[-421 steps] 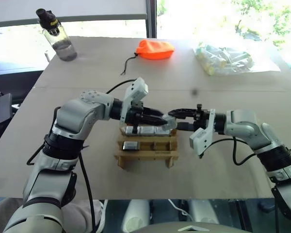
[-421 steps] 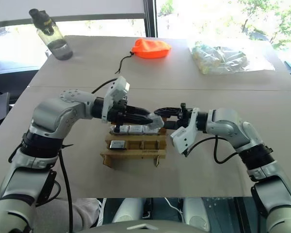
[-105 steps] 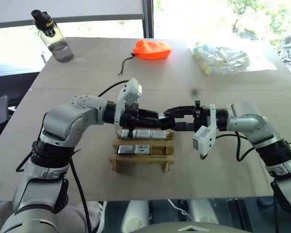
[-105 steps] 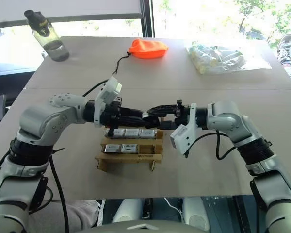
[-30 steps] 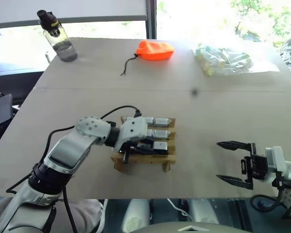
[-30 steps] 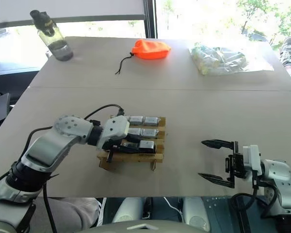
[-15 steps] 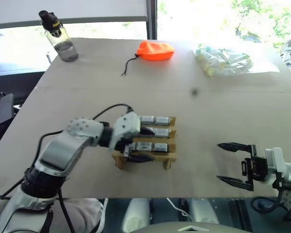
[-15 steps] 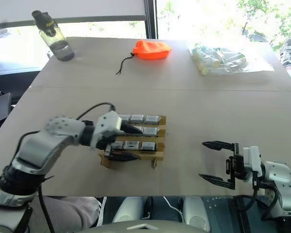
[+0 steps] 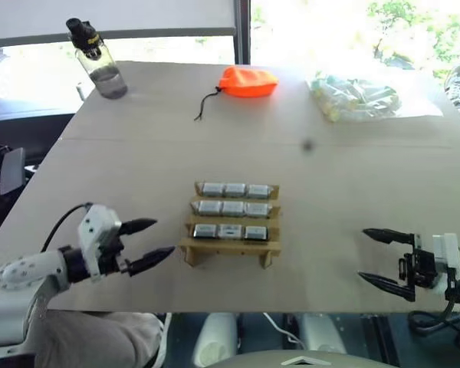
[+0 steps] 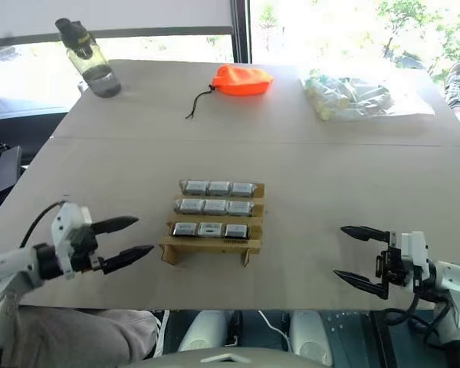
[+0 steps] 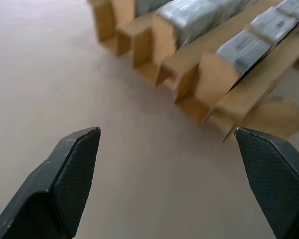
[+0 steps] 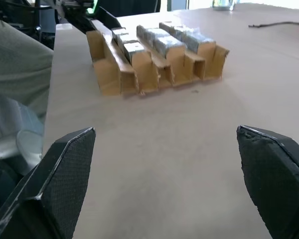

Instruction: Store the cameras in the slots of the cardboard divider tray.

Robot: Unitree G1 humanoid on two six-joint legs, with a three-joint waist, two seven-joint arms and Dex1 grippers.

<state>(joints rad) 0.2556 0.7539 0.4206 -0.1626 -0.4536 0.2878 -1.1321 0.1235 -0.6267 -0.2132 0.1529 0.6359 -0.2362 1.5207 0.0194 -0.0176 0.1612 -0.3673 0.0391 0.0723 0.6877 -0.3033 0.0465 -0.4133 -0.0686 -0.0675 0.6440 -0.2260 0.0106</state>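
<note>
Seeing nine silver-grey boxy cameras filling tan cardboard divider tray; my left hand and right hand both released, flanking tray

Silver-grey arms, white wrist blocks, black cable on left arm; each gripper has two black pointed fingers, textured pads.

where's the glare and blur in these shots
Left eye view: window light washes out the far right, around the clear bag. Left wrist view: the cardboard divider tray and its cameras are smeared by blur. Right wrist view: the tray is fairly sharp.
</note>
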